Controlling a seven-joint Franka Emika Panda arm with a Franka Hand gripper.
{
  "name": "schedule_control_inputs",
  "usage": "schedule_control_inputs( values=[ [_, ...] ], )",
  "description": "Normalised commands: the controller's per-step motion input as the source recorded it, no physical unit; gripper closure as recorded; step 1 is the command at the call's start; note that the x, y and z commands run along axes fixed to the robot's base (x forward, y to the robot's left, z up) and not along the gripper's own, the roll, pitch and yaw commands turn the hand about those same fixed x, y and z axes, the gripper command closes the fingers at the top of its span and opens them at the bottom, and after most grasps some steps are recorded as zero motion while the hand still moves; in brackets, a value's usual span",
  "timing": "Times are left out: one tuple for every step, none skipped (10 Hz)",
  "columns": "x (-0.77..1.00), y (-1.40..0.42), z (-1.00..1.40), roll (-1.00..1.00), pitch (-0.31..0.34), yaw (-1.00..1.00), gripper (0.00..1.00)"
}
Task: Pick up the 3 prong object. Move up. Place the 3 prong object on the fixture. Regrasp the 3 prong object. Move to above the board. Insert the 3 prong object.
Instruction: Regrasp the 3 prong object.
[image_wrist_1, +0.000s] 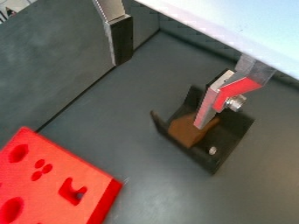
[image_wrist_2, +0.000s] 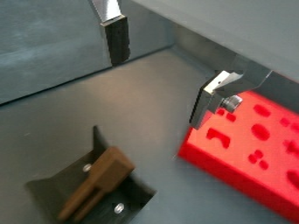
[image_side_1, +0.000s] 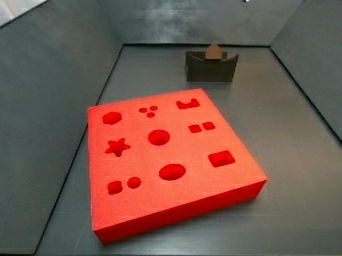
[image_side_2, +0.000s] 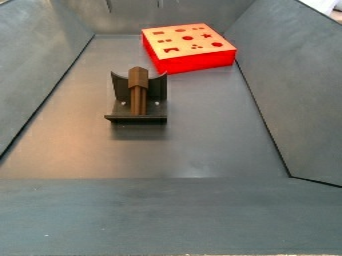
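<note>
The 3 prong object (image_side_2: 136, 85), a small reddish-brown piece, rests in the notch of the dark fixture (image_side_2: 134, 115); both wrist views show it there (image_wrist_1: 184, 131) (image_wrist_2: 100, 179). My gripper (image_wrist_1: 170, 70) hangs open above the floor with nothing between its fingers (image_wrist_2: 114, 35), and the fixture (image_wrist_1: 228, 140) lies below, beside one finger. The red board (image_side_1: 167, 160) with cut-out shapes lies flat, apart from the fixture (image_side_1: 211, 68). The gripper is out of frame in both side views.
Grey sloped walls (image_side_1: 60, 70) (image_side_2: 274, 60) enclose the dark floor on all sides. The board (image_side_2: 190, 47) sits near one end wall and the fixture near the middle.
</note>
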Motion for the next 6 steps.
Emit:
schedule_control_inputs(
  values=[
    [-0.02, -0.02, -0.01, 1.00, 0.012, 0.02, 0.00],
    [-0.01, -0.02, 0.00, 1.00, 0.005, 0.02, 0.00],
    [-0.01, -0.02, 0.00, 1.00, 0.003, 0.02, 0.00],
    [-0.02, -0.02, 0.00, 1.00, 0.004, 0.02, 0.00],
    [-0.01, -0.02, 0.01, 1.00, 0.007, 0.03, 0.00],
    [0.00, -0.02, 0.01, 1.00, 0.014, 0.03, 0.00]
  ],
)
